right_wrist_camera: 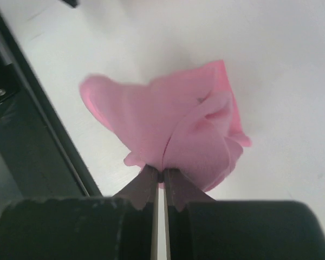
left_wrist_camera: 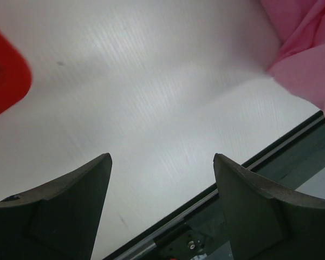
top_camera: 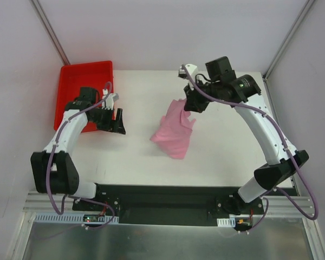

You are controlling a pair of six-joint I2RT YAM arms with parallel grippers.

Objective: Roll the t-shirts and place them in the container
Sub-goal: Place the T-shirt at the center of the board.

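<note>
The light-pink t-shirt (top_camera: pixel 173 134) hangs bunched over the middle of the white table, its lower part clear of the surface. My right gripper (top_camera: pixel 189 104) holds its top edge. In the right wrist view the gripper (right_wrist_camera: pixel 162 174) is shut on a pinch of the pink t-shirt (right_wrist_camera: pixel 173 119), which droops below the fingertips. My left gripper (top_camera: pixel 117 122) hovers to the left of the t-shirt, beside the red tray, well apart from the cloth. In the left wrist view it (left_wrist_camera: pixel 161 158) stands open and empty, with a corner of the t-shirt (left_wrist_camera: pixel 309 49) at the top right.
A red tray (top_camera: pixel 84 81) sits at the table's back left corner, and its corner (left_wrist_camera: pixel 5 76) shows in the left wrist view. The black mounting plate (top_camera: pixel 162 197) runs along the near edge. Metal frame posts stand at the back corners.
</note>
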